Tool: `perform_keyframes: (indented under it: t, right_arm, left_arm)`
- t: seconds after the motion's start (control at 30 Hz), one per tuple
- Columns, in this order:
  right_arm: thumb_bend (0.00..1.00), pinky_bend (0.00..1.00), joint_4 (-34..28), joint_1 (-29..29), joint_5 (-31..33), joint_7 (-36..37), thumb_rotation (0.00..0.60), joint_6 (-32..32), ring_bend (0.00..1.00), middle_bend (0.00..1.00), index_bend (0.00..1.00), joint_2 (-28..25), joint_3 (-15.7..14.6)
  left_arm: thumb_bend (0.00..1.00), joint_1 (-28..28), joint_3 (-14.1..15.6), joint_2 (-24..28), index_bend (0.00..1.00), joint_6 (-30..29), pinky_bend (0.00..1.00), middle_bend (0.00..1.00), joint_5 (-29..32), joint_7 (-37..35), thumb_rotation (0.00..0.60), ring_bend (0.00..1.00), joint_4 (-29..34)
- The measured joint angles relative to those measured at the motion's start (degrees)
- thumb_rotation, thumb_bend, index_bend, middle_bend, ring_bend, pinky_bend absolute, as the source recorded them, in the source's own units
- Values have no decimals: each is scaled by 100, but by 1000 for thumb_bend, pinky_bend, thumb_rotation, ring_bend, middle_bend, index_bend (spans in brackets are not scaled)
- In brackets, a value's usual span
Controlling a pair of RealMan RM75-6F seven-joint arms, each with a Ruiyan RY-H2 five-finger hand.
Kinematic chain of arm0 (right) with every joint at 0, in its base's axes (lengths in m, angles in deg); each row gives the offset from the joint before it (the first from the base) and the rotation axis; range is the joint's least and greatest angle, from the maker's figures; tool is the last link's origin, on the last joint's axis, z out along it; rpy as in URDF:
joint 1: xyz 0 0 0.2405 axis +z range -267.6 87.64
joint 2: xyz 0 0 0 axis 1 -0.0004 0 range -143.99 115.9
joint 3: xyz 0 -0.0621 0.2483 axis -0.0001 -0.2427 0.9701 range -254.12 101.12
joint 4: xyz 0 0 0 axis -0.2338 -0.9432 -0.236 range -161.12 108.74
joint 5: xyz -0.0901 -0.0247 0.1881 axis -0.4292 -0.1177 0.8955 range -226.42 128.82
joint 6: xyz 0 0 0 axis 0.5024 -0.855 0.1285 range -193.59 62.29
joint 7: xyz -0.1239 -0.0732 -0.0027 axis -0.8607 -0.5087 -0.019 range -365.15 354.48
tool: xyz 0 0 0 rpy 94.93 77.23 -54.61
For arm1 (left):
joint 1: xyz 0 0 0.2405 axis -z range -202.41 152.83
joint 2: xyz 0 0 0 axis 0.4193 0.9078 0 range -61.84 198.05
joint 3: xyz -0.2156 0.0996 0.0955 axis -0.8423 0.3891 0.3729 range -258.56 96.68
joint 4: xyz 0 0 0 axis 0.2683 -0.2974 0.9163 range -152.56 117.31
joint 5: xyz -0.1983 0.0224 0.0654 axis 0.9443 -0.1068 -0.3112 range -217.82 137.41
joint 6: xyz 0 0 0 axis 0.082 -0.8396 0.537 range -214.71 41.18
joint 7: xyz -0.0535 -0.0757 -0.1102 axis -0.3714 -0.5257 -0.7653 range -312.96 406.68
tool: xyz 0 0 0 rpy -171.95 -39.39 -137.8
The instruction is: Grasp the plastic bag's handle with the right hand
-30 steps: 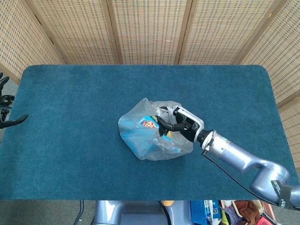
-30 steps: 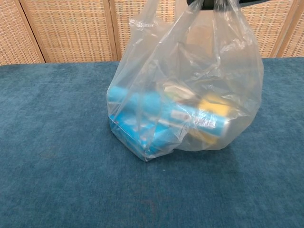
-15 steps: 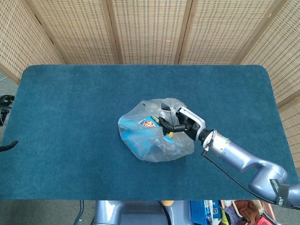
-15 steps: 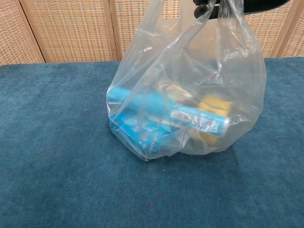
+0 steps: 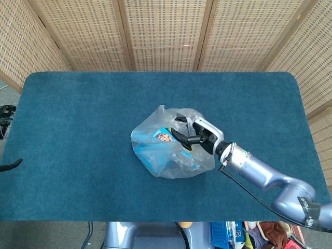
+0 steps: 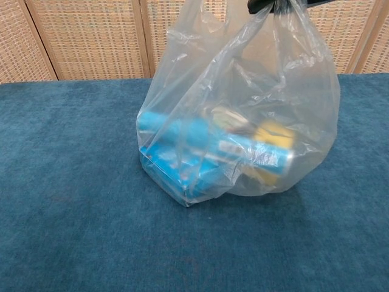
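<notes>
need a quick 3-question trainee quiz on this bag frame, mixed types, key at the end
1. True or false: the right hand holds the plastic bag by its gathered top.
2. Multiple choice: the bag's bottom is (A) hanging clear above the table, (B) resting on the blue table, (C) lying over the table edge.
3. Fill in: the long blue package lies ____ the bag.

Key:
1. True
2. B
3. inside
</notes>
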Motion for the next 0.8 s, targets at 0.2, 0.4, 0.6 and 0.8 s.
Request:
perform_keyframes:
  t: [0.2, 0.4, 0.6, 0.8]
  right_arm:
    - [1000, 998, -88, 150, 573, -569, 600, -180, 991, 952, 758, -149, 154]
    - [1000, 1000, -121, 396, 1182, -1057, 600, -492, 1000, 960, 770, -384, 371]
    - [1000, 1000, -110, 671, 1756, -1499, 600, -706, 1000, 960, 772, -638, 577]
    - [1000, 1000, -113, 931, 2319, -1734, 600, -874, 1000, 960, 771, -917, 794]
  left_arm:
    - [76, -31, -59, -2, 0, 57, 0, 0, -66, -84, 600, 0, -49]
    - [80, -52, -96, 7, 0, 120, 0, 0, -130, -152, 600, 0, -67]
    - [81, -53, -130, -4, 0, 200, 0, 0, -157, -169, 600, 0, -85]
    - [83, -43, -170, -8, 0, 326, 0, 0, -139, -215, 600, 0, -116]
